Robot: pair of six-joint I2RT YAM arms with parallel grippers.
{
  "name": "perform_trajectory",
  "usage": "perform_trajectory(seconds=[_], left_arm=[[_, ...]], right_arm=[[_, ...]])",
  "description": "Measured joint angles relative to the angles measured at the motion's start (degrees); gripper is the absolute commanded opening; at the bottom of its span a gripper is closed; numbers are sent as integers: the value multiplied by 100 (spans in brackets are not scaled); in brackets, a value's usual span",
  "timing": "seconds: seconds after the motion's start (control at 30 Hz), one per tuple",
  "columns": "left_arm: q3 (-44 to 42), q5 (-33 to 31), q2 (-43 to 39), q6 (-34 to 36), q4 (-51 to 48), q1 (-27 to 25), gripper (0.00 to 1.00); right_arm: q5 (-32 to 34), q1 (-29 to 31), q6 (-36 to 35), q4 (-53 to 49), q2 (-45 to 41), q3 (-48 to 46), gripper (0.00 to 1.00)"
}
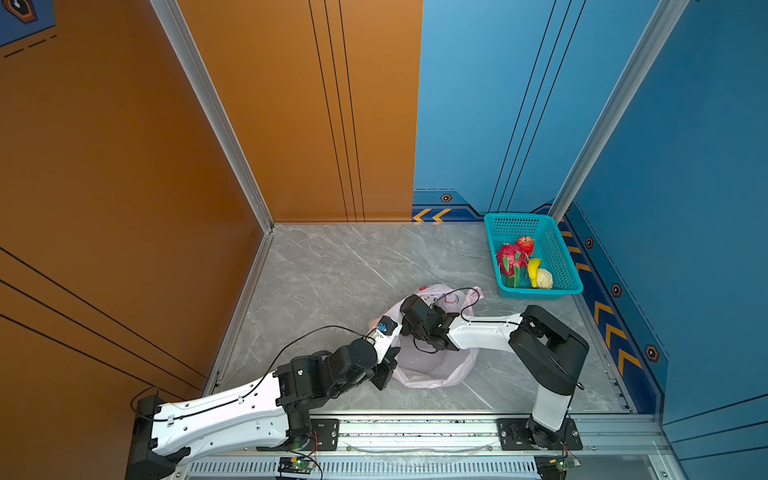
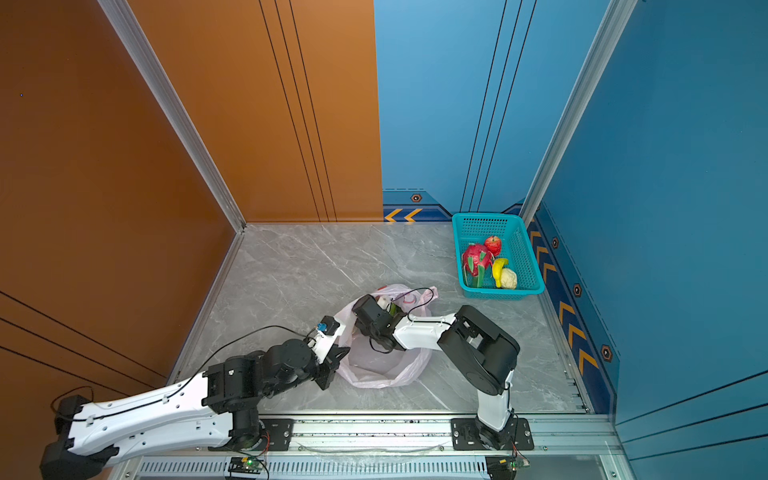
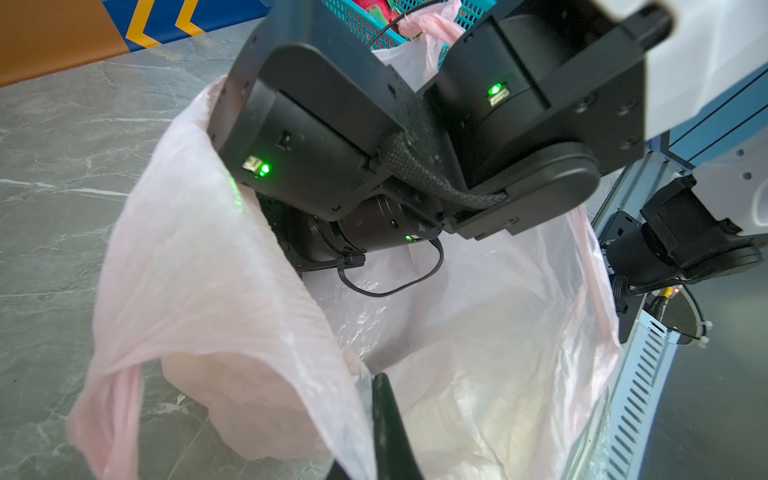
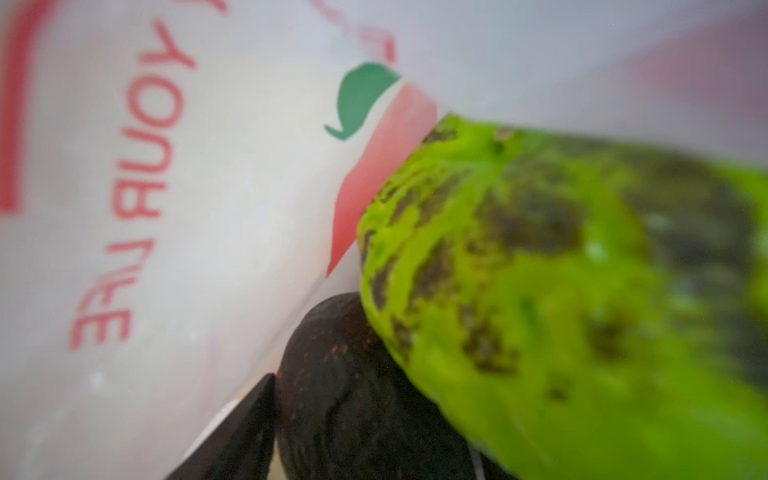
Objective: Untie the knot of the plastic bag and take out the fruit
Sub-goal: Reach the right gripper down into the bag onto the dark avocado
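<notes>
The pink plastic bag [image 1: 436, 368] [image 2: 382, 370] lies open-mouthed at the table's front middle. No knot shows, and its handle [image 3: 116, 415] hangs loose. My left gripper [image 1: 384, 371] [image 3: 376, 415] is shut on the bag's near rim and holds it up. My right gripper [image 4: 365, 419] is deep inside the bag; a dark avocado [image 4: 353, 395] fills the gap between its fingers [image 4: 245, 424]. A green bumpy fruit [image 4: 561, 291] rests on top and hides most of the far finger. From above, the right wrist covers the right gripper's fingers.
A teal basket [image 1: 517, 216] [image 2: 484, 216] stands at the back right against the blue wall. It holds a dragon fruit [image 1: 510, 259], an apple [image 1: 525, 244], a banana [image 1: 533, 270] and a cream lumpy piece [image 1: 544, 278]. A metal rail [image 1: 415, 428] runs along the front edge.
</notes>
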Motion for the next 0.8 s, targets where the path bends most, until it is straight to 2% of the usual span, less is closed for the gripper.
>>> perform_trajectory(seconds=[0.17, 0.23, 0.5, 0.8], left_arm=[[0, 0, -2, 0, 0, 4, 0], [0, 0, -2, -2, 0, 4, 0], [0, -4, -2, -2, 0, 4, 0], [-4, -9, -26, -2, 0, 4, 0]], right_arm=[[9, -20, 15, 35, 17, 4, 45], [9, -17, 24, 35, 17, 4, 42], [2, 57, 22, -50, -175, -138, 37], [-50, 352, -68, -713, -1419, -437, 37]])
